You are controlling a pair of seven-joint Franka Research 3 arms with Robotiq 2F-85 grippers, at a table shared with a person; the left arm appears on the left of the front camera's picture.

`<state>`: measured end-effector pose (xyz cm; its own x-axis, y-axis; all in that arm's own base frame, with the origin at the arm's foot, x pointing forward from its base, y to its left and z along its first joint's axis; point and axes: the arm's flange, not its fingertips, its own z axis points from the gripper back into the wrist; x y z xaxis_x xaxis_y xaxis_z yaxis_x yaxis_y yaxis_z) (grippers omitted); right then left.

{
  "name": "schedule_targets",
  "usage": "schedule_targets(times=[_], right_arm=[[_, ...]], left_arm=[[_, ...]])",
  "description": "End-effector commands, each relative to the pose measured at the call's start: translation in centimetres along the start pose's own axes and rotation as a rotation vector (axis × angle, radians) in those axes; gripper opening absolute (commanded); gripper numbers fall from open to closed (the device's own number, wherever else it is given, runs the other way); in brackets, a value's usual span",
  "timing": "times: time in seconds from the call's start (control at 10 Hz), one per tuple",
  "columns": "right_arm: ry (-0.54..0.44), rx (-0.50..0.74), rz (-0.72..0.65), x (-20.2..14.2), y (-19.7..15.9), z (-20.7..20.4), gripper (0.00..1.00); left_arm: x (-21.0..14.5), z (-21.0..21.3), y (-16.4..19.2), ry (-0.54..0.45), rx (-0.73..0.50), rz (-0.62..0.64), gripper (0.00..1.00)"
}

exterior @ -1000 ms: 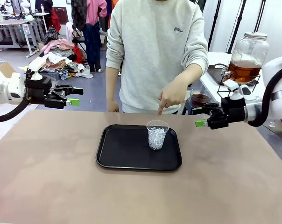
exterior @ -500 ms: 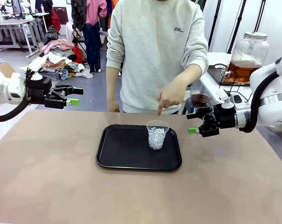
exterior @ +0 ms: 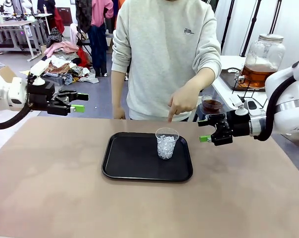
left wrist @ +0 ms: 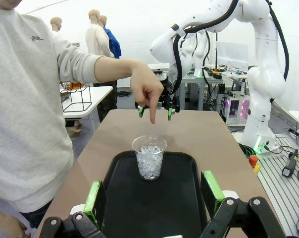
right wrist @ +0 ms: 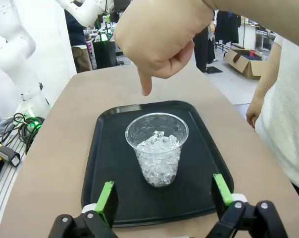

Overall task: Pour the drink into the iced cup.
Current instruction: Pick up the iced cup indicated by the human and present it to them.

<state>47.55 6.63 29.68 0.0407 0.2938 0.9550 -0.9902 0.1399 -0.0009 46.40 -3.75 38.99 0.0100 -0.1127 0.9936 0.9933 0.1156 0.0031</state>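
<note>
Hovering well left of the tray (exterior: 121, 166), my left gripper (exterior: 80, 101) has its fingers apart, empty. My right gripper (exterior: 205, 131) hangs just right of the tray, fingers spread, holding nothing. The front view gives me the drink (exterior: 257, 76) — amber, in a lidded jar (exterior: 264, 49) on a stand off the table (exterior: 45, 188), behind my right arm, which covers part of the stand. My right wrist view gives the cup (right wrist: 157, 148) close up — ice inside, bare tray all round it. A person's hand (exterior: 181, 101) points down just above the cup. The near table lies open.
</note>
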Motion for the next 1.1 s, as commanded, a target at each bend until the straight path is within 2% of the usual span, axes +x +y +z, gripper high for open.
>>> schedule_targets(times=[0.0, 0.5, 0.7, 1.0], right_arm=[[0.0, 0.0, 0.0, 0.0, 0.0, 0.0, 1.0], [-0.082, 0.01, 0.03, -2.9, -1.5, -3.3, 1.0], [-0.085, 0.041, 0.084, -4.3, -2.1, -4.7, 1.0], [-0.076, 0.047, 0.084, -5.5, -2.8, -6.1, 1.0]], left_arm=[[0.2, 0.0, -0.1, 0.001, 0.001, -0.004, 1.0], [0.2, 0.0, -0.1, 0.001, 0.001, -0.004, 1.0], [0.2, 0.0, -0.1, 0.001, 0.001, -0.004, 1.0], [0.2, 0.0, -0.1, 0.001, 0.001, -0.004, 1.0]])
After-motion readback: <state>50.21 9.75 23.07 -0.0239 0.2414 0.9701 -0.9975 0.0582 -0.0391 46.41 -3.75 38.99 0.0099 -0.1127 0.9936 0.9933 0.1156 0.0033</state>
